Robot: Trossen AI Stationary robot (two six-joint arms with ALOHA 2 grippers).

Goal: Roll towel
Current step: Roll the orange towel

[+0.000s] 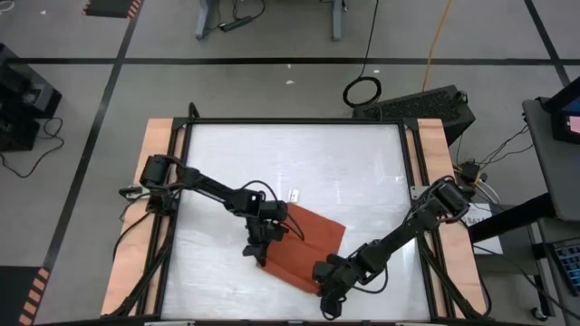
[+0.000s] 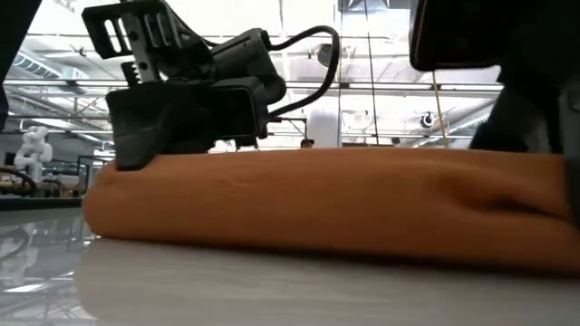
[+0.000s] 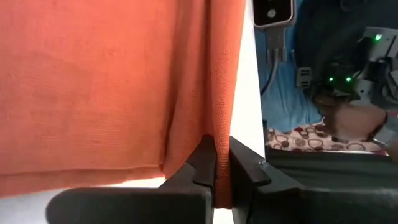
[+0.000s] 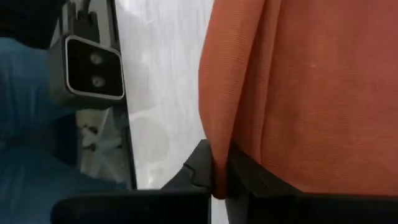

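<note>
The rust-orange towel (image 1: 308,243) lies slantwise on the white tabletop (image 1: 362,172), near the front edge. In the low view its near edge (image 2: 317,204) is a thick rounded fold resting on the table. My left gripper (image 1: 262,249) is shut on the towel at the left end of that edge, also seen in its wrist view (image 3: 222,177). My right gripper (image 1: 326,281) is shut on the towel at the right end, also seen in its wrist view (image 4: 217,180). My left gripper pinches a raised ridge of the towel's cloth (image 3: 222,146) between its two fingers, at the left end of the near edge. The fingers come from above, slanting down. The rest of the towel lies on the table. My right gripper pinches a rounded fold of the towel's edge (image 4: 214,146) between its two fingers, at the right end of the near edge. More than one layer shows there. The fingers come from above, slanting down. The rest of the towel lies on the table.
Wooden side rails (image 1: 145,208) and a dark frame border the tabletop. A small white object (image 1: 294,195) lies just beyond the towel's far corner. Bare white table (image 1: 299,154) spreads toward the far edge.
</note>
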